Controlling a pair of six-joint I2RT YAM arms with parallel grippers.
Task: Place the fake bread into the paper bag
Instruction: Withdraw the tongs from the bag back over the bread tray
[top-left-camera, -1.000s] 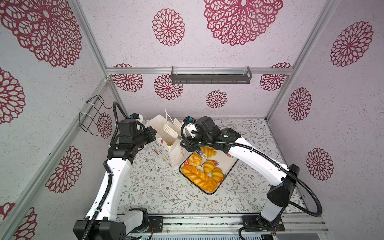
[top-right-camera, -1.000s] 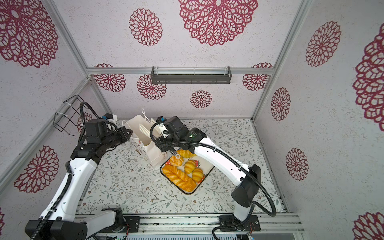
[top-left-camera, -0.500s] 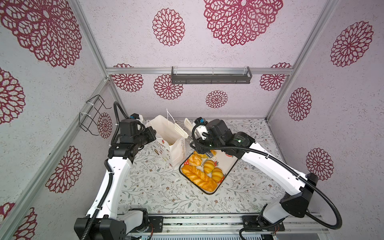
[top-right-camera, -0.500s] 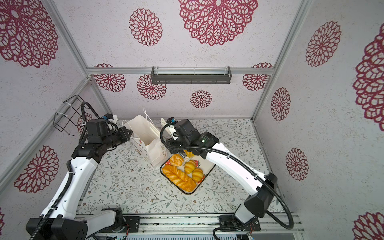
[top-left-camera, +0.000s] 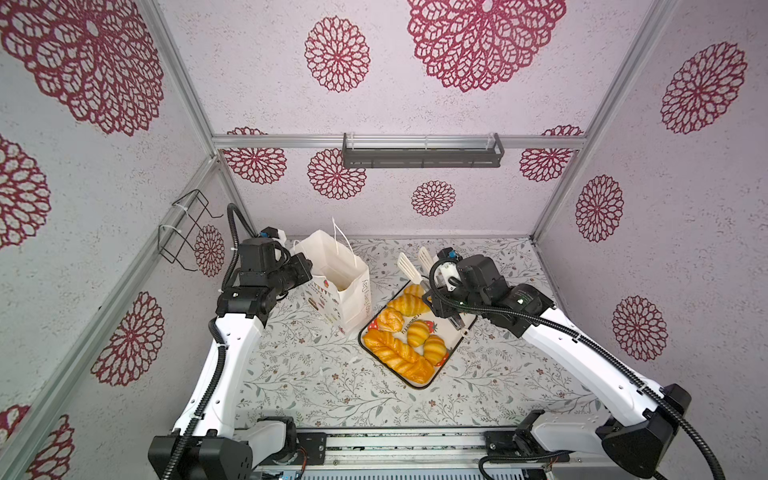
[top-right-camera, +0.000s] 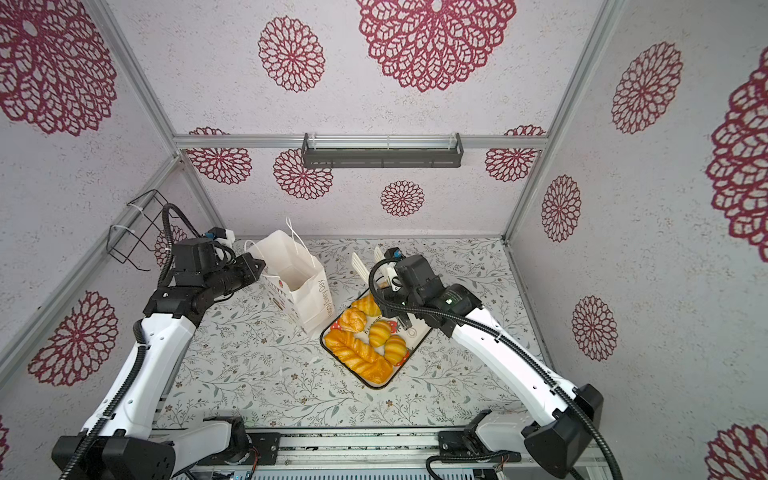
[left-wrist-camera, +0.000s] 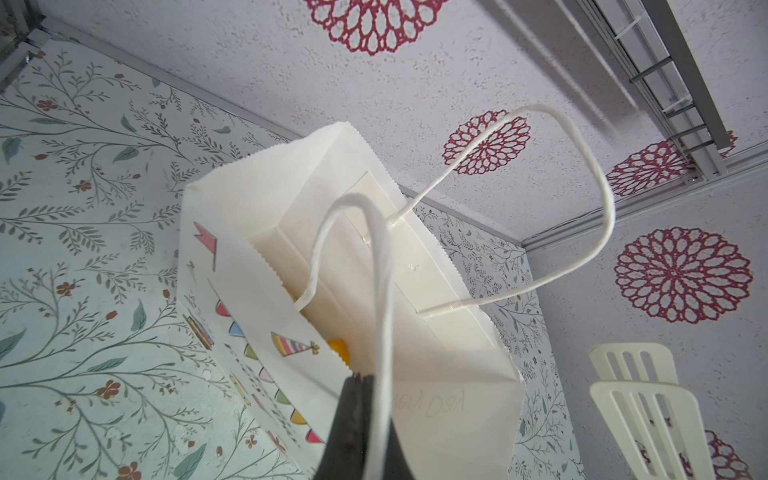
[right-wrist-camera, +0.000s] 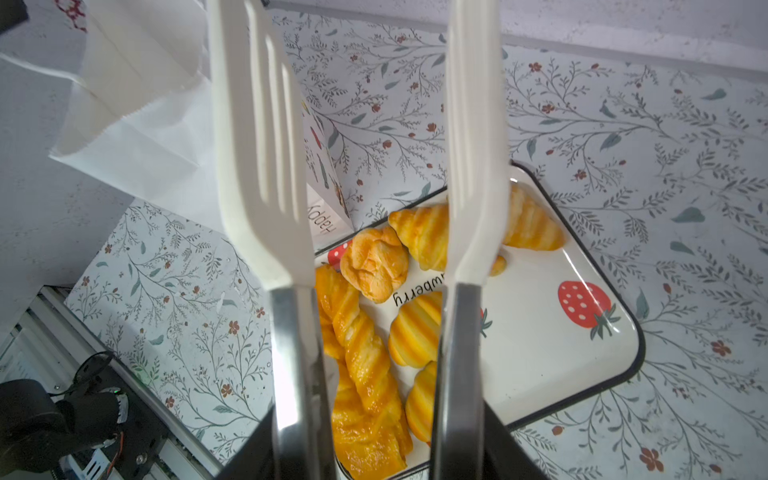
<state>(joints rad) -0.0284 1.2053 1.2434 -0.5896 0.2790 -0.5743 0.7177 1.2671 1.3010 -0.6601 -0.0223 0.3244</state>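
Note:
The white paper bag (top-left-camera: 347, 293) (top-right-camera: 301, 286) stands open left of the tray. My left gripper (top-left-camera: 308, 269) (left-wrist-camera: 363, 379) is shut on its near cord handle at the rim. A bit of yellow fake bread (left-wrist-camera: 338, 347) shows inside the bag. On the strawberry tray (right-wrist-camera: 561, 353) lie a plaited loaf (top-left-camera: 397, 358) (right-wrist-camera: 365, 374), a round roll (right-wrist-camera: 374, 262) and several croissants (top-left-camera: 409, 303). My right gripper (top-left-camera: 431, 296) (right-wrist-camera: 378, 424) holds white slotted tongs (top-left-camera: 405, 266) (right-wrist-camera: 257, 166). The tongs' blades stand apart with nothing between them, above the tray's far end.
A black wire basket (top-left-camera: 185, 228) hangs on the left wall and a dark shelf (top-left-camera: 422, 156) on the back wall. The tray (top-right-camera: 409, 353) lies close against the bag's base. The floral tabletop (top-left-camera: 316, 374) lies between the two arms.
My right arm has swung right, carrying the tongs away from the bag's mouth to above the tray. The left gripper has stayed on the bag.

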